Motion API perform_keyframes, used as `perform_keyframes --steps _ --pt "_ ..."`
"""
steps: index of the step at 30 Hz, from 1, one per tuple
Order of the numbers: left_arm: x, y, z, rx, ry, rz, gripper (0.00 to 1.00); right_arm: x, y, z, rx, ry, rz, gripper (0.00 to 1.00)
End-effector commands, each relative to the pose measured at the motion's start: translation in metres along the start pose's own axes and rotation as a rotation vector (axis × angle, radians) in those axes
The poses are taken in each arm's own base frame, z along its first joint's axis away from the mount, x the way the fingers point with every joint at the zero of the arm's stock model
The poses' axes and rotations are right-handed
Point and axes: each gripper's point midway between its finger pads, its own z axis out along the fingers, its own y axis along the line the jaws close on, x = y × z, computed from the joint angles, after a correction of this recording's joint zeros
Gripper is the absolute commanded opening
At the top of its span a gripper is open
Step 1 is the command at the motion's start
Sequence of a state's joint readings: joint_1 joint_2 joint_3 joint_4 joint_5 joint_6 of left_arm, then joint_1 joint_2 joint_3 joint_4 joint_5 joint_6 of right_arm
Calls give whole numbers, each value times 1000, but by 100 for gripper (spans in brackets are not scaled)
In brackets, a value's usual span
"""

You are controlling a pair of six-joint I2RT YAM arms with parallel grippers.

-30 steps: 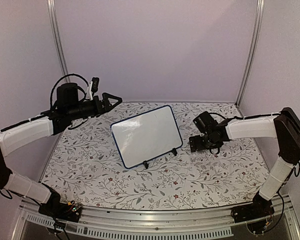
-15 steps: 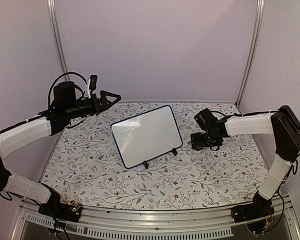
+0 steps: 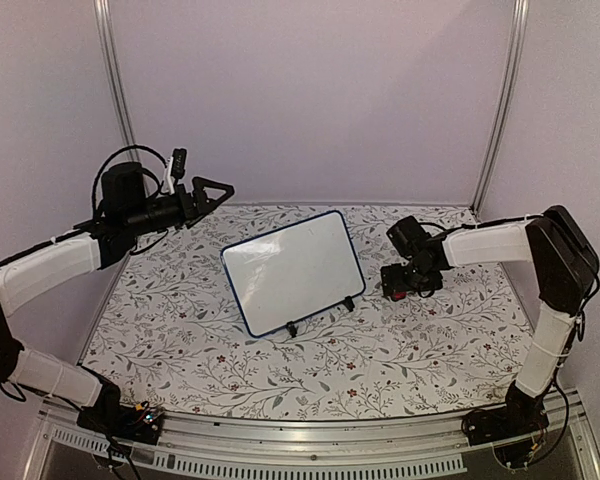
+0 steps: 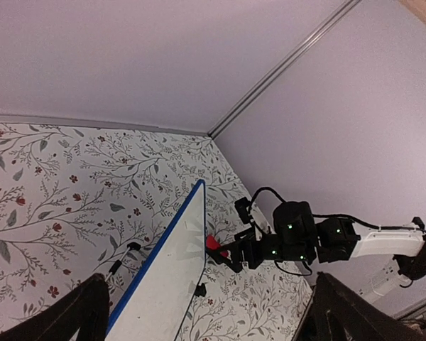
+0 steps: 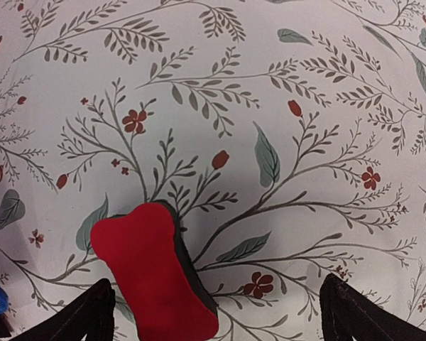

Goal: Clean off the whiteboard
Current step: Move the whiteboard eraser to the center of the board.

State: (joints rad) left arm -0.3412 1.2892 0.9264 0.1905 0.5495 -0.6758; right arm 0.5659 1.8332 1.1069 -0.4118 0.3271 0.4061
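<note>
I have the whiteboard (image 3: 293, 270) in the middle of the bench (image 3: 180, 350), propped at a tilt on its 2 small black feet (image 3: 292, 328). Its face looks plain white inside the blue frame. My left gripper (image 3: 223, 190) hangs in the air over the far left corner of the bench, well apart from the board, with its 2 fingers spread wide and nothing between them. My right gripper (image 3: 408, 287) is low, just right of the board, and also spread wide. In the right wrist view a red block (image 5: 154, 273) with a dark underside lies flat on the flowered bench cover between the 2 fingers. It sits closer to one finger, and neither finger pinches it.
</note>
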Motion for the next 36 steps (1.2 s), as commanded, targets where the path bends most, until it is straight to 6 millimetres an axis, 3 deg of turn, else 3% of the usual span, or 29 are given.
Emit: perform_keyframes --steps 1,10,15,20,24,29,36 --pt "-2 7 -1 16 -4 -21 100 -4 -1 12 2 20 -1 99" --pt "-6 13 -4 9 -13 -40 100 -5 -2 26 22 45 8 99" --pt "-7 15 -4 6 -11 -42 100 -3 -13 33 42 61 27 99" --pt "-12 17 -8 -1 -23 -37 100 0 -43 43 51 84 113 99" --pt "-8 26 -3 -6 -2 -53 100 4 -86 47 92 99 229 99" --pt "-4 36 3 -37 16 -54 100 1 -121 29 142 32 316 99" --pt "1 46 9 -86 43 -29 100 -63 -121 -28 45 -177 307 99"
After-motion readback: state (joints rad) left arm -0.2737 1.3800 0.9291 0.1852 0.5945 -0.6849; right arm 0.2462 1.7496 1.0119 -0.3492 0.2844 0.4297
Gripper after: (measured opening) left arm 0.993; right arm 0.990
